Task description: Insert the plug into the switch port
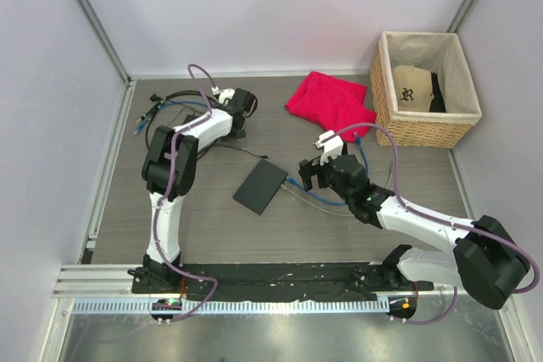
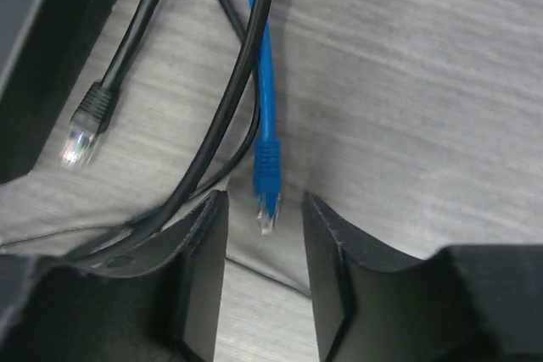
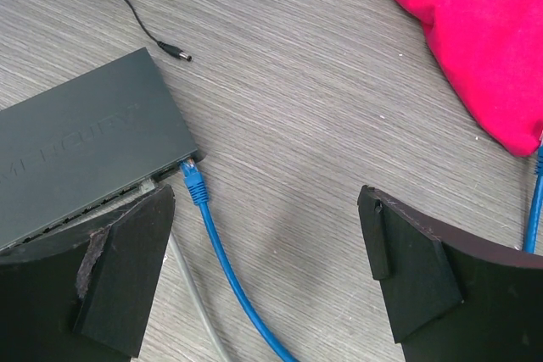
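Observation:
The switch is a flat dark box lying mid-table; the right wrist view shows it at the left. A blue plug on a blue cable has its tip at a port at the switch's near corner; how deep it sits I cannot tell. My right gripper is open wide and empty, just off that edge. My left gripper is at the back left. It is open, with a second blue plug lying between its fingers, untouched.
A grey cable also runs to the switch. A black barrel plug lies behind it. A black cable with a clear plug and other black cords lie by my left gripper. A red cloth and a wicker basket stand at the back right.

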